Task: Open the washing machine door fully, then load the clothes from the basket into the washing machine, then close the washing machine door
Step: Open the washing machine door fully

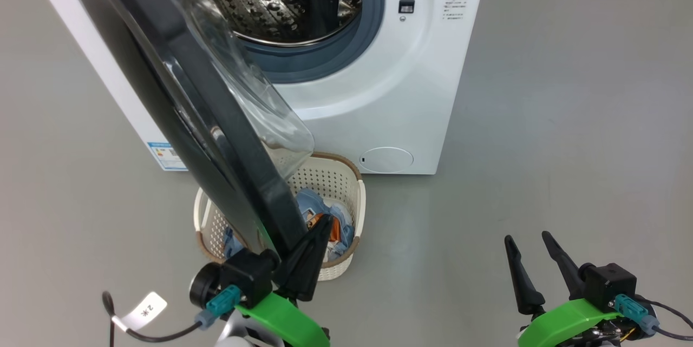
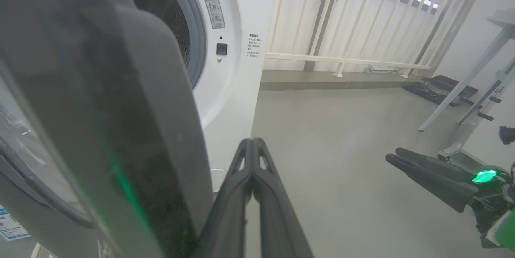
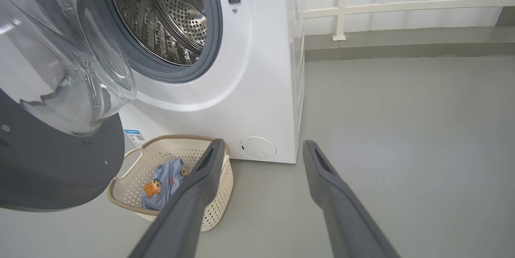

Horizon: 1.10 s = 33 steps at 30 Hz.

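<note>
Head view, washing machine door (image 1: 227, 174) edge-on, inner side toward drum (image 1: 260, 6)

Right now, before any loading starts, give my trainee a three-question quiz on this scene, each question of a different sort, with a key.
1. True or false: the clothes lie inside the basket.
2. Which gripper's jaws stand apart? A) left gripper B) right gripper
3. Fill in the blank: the washing machine door stands ___, so the steel drum is in plain sight.

Key: 1 true; 2 B; 3 open.
</note>
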### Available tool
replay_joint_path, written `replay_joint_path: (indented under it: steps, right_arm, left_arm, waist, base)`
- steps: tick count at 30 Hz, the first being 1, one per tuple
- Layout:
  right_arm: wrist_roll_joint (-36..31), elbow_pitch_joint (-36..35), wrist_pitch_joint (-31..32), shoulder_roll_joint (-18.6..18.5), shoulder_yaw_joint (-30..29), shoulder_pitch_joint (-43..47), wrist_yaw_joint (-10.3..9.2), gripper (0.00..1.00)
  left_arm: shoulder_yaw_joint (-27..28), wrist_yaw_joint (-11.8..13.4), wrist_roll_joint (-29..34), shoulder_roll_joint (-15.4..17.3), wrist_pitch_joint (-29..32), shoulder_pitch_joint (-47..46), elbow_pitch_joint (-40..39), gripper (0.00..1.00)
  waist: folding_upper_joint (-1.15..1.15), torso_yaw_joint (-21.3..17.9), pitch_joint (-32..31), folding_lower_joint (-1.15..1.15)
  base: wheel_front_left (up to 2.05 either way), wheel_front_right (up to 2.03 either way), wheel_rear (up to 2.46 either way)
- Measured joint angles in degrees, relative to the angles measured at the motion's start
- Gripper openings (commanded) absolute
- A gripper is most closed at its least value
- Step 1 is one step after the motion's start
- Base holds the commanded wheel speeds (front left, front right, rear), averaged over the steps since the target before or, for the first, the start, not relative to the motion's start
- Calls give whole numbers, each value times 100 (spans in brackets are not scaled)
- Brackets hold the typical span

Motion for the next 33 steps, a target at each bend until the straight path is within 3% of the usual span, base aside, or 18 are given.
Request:
replay_joint_path:
  steps: [19,33]
  right_arm:
    - [47,42,0,0,35,1,0,100]
    - [47,66,0,0,33,-1,0,100]
  left_arm:
    - [13,215,-186,66,303,246,-408,0]
    - [34,366,-230,405,559,507,-1145,0]
  waist:
    - [0,342,64,0]
    - [0,556,106,0]
  base:
    - [0,0,0]
    - [0,0,0]
